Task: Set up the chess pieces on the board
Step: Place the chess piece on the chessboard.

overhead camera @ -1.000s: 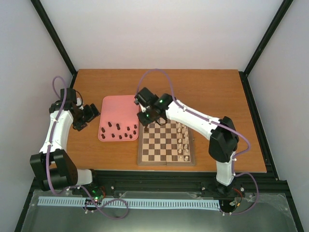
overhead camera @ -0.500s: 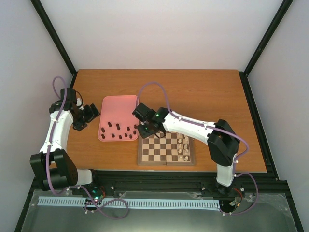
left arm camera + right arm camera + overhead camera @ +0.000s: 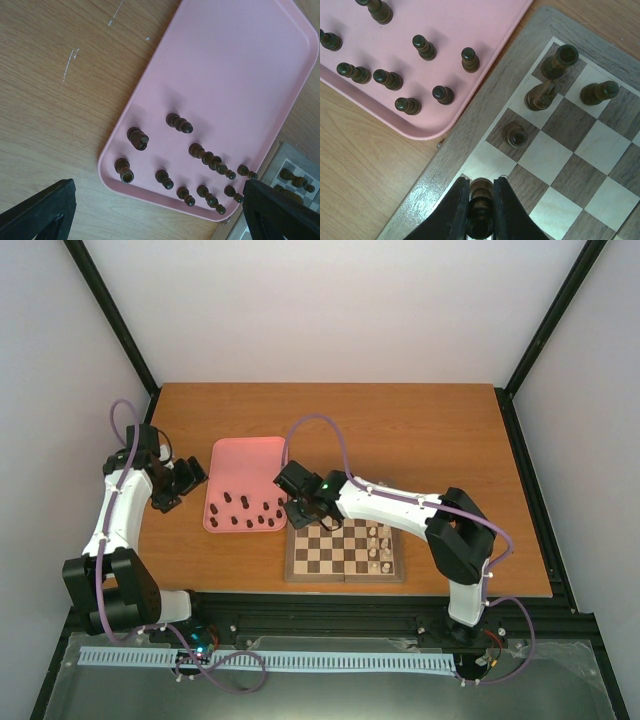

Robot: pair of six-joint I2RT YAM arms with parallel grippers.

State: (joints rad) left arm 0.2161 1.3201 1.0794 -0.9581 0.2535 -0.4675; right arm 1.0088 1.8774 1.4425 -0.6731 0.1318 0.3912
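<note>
Wooden table (image 3: 420,430), white walls (image 3: 330,310).
Tray (image 3: 245,465): one, pink.
Board (image 3: 345,578): one, just right of the tray.
Dark pieces (image 3: 179,122): roughly ten on the tray, four standing at the board's left side.
Cream pieces (image 3: 378,540): along the board's right side, count unclear.
Right gripper (image 3: 481,187): clenched on a fifth piece (image 3: 480,210) over the board's left edge, nearer the bases than a second ago.
Left gripper (image 3: 180,480): splayed, unmoved, left of the tray.

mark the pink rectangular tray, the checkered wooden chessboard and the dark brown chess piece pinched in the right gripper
pink rectangular tray (image 3: 225,60), left wrist view, bare floor
checkered wooden chessboard (image 3: 495,100), right wrist view, light border
dark brown chess piece (image 3: 481,202), right wrist view, ringed stem
</note>
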